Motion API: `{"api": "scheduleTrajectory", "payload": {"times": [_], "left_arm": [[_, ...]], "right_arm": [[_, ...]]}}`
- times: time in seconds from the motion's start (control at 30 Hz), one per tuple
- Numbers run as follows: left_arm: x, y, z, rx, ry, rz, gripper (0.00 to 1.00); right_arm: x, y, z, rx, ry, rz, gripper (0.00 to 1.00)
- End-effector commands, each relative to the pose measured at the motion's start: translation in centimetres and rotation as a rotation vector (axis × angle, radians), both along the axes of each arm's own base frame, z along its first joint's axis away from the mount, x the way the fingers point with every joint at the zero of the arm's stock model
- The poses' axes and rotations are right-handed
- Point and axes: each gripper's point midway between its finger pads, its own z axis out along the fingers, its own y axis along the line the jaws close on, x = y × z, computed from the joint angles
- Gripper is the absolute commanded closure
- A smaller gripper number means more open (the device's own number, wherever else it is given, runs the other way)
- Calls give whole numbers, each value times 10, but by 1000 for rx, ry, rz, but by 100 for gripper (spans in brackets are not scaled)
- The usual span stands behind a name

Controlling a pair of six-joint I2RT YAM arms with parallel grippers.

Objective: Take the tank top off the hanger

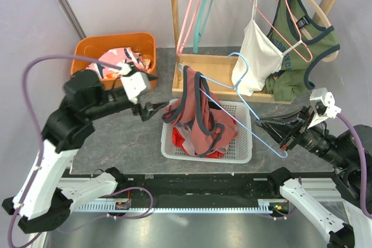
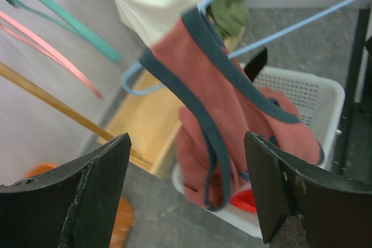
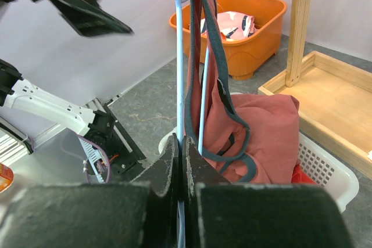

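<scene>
The tank top (image 1: 197,117) is salmon pink with dark teal trim. One strap is looped over the far end of a light blue hanger (image 1: 250,111), and the body sags into the white basket (image 1: 174,154). My right gripper (image 1: 261,123) is shut on the hanger's wire (image 3: 181,56), which runs between its closed fingertips (image 3: 181,140). My left gripper (image 1: 156,108) hovers open just left of the basket. In the left wrist view the tank top's strap (image 2: 215,85) hangs ahead of the wide-open jaws (image 2: 187,137), with nothing held.
An orange bin (image 1: 87,47) with patterned cloth sits at the back left. Behind the basket stands a wooden rack (image 1: 174,21) with a tray base. It carries pink and teal empty hangers, a white top (image 1: 258,56) and a green top (image 1: 296,45).
</scene>
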Motion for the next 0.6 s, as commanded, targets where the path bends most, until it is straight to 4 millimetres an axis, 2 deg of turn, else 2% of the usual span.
{"api": "scheduleTrajectory", "payload": {"times": [0.0, 0.2, 0.3, 0.37, 0.4, 0.47, 0.53, 0.57], "left_arm": [[13, -25, -31, -35, 198, -25, 12], [31, -36, -38, -64, 281, 21, 11], [26, -45, -39, -64, 305, -40, 13], [20, -51, -37, -66, 313, -94, 22], [10, -55, -36, -65, 326, -155, 26], [8, -58, -39, -61, 338, -181, 35], [9, -59, -43, -54, 342, -179, 40], [11, -60, -44, -49, 342, -177, 48]], "right_arm": [[-4, 1, 31, 58, -72, 17, 100], [-21, -2, 46, 88, -122, 43, 100], [-30, -1, 49, 97, -126, 77, 100], [-33, -2, 50, 98, -126, 81, 100], [-33, -2, 50, 100, -124, 82, 100], [-34, -3, 50, 102, -126, 77, 100], [-34, -2, 49, 102, -125, 79, 100], [-35, -3, 49, 101, -125, 80, 100]]}}
